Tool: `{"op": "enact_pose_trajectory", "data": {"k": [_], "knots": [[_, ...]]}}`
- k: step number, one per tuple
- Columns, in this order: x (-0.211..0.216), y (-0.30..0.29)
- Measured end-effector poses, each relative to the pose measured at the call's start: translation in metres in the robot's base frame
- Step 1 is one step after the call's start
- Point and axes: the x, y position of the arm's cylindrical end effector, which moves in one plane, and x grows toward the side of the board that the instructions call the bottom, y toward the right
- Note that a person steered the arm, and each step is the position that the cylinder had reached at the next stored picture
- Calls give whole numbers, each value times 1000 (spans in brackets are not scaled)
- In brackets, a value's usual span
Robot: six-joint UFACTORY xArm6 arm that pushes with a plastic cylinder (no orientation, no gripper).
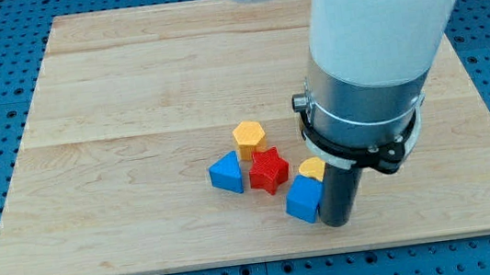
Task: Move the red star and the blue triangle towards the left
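The red star (268, 170) lies on the wooden board (130, 104) a little below its middle. The blue triangle (226, 172) lies just to its left. A yellow hexagon (249, 138) sits just above them. My tip (337, 220) rests on the board at the right of a blue cube (302, 198), touching it, and to the lower right of the star. A yellow block (311, 168) shows partly between the cube and my rod.
The arm's large grey and white body (367, 68) covers the board's right part and hides whatever lies behind it. The board's bottom edge runs just below my tip.
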Motion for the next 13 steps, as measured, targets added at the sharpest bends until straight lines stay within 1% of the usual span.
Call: {"op": "enact_pose_trajectory", "data": {"k": [1,3,4,5,6,8,9,10,12,13], "knots": [[-29,-10],[-58,-39],[-71,-69],[-70,-104],[-74,-152],[-111,-147],[-107,-122],[-81,-115],[-103,-185],[-105,-241]]}}
